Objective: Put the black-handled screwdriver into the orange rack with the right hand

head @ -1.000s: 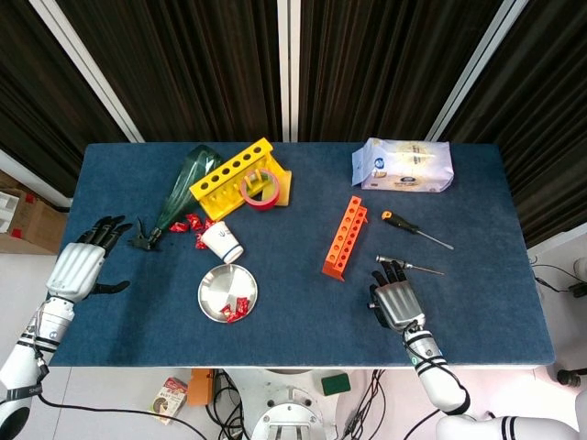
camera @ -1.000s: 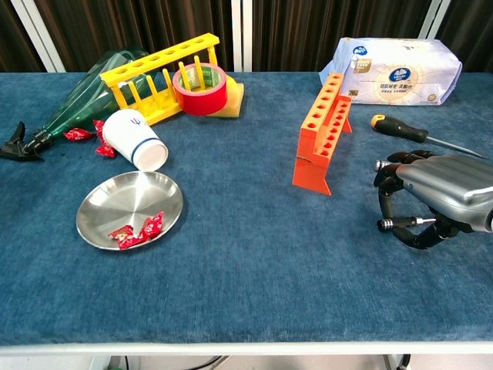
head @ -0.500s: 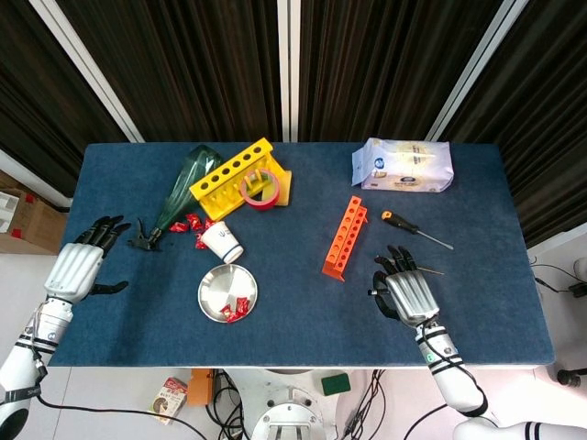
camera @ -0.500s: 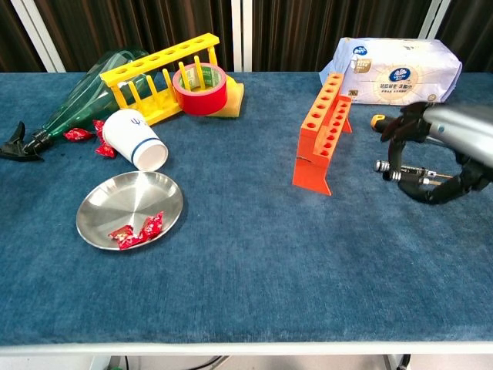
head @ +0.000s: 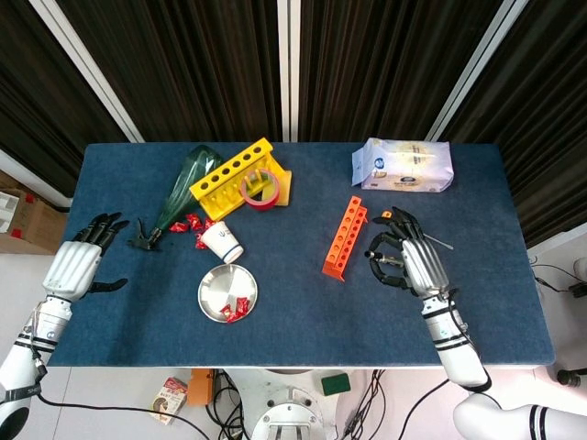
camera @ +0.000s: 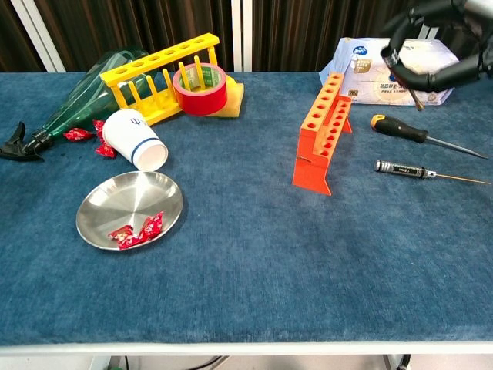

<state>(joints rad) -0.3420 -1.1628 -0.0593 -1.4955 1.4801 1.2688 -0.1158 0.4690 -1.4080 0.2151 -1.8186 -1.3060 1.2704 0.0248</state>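
Note:
The black-handled screwdriver (camera: 400, 129), with an orange butt end, lies flat on the blue table to the right of the orange rack (camera: 323, 127). In the head view only its orange end (head: 386, 216) and shaft tip show past my right hand (head: 408, 258). That hand hovers above the table over both screwdrivers, fingers apart and loosely curved, holding a third, slim one. In the chest view the right hand (camera: 435, 38) is high at the top right. A second, slim dark screwdriver (camera: 404, 168) lies nearer the front. My left hand (head: 78, 266) is spread and empty at the table's left edge.
A white tissue pack (head: 404, 165) lies behind the rack. On the left stand a yellow rack (head: 234, 176), a red tape roll (head: 260, 190), a green bottle (head: 188, 188) with a black spray head, a tipped paper cup (head: 223, 243), and a steel plate (head: 215, 302) with candies.
My right hand has lifted off the table near the front edge and travelled back and up, now above the two screwdrivers. Neither screwdriver on the table has moved. The left hand has stayed put.

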